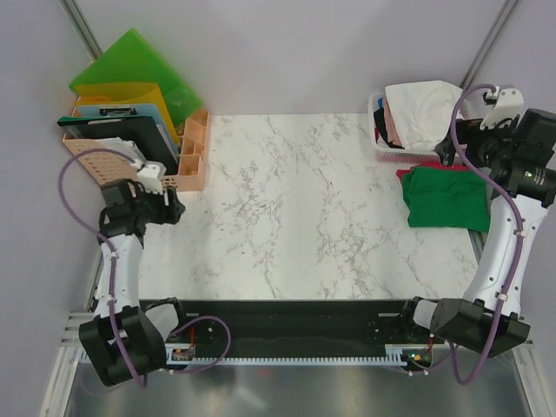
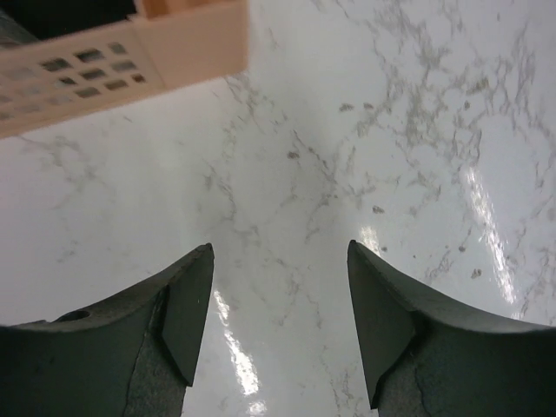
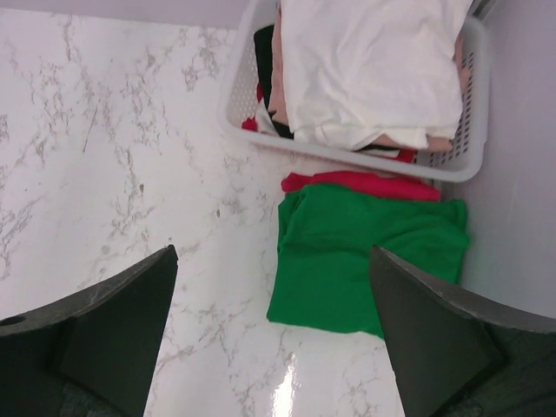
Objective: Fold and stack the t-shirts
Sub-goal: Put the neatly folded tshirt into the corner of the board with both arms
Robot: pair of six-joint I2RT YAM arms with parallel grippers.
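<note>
The green tee [image 3: 365, 261] lies folded flat at the right edge of the table [image 1: 295, 200], resting on a magenta-red tee [image 3: 356, 182] of which only a strip shows at the far side; that pair is my stack, and it sits just in front of the white basket [image 3: 469, 165]. In the basket a white tee [image 3: 365, 61] is heaped on top, with a pale pink one [image 3: 408, 139] and darker cloth peeping out beneath it; how many lie under there I cannot tell.

My right claw [image 3: 271, 261] hangs above the stack's left edge with its jaws wide apart and nothing between them; my left claw [image 2: 280, 252] is likewise spread and empty, over bare marble near the peach organiser [image 2: 130, 52], well apart from any cloth.

As I judge it, the work in hand is fetching the next shirt, most likely the white one. To do it well I should come down on a raised fold near its edge and pinch only that top layer, so the pink one is not dragged along; lift high enough to clear the basket rim; carry it to the open middle of the table, away from the stack; and bring my left claw across to take the other shoulder, so the shirt lies flat before any fold.
</note>
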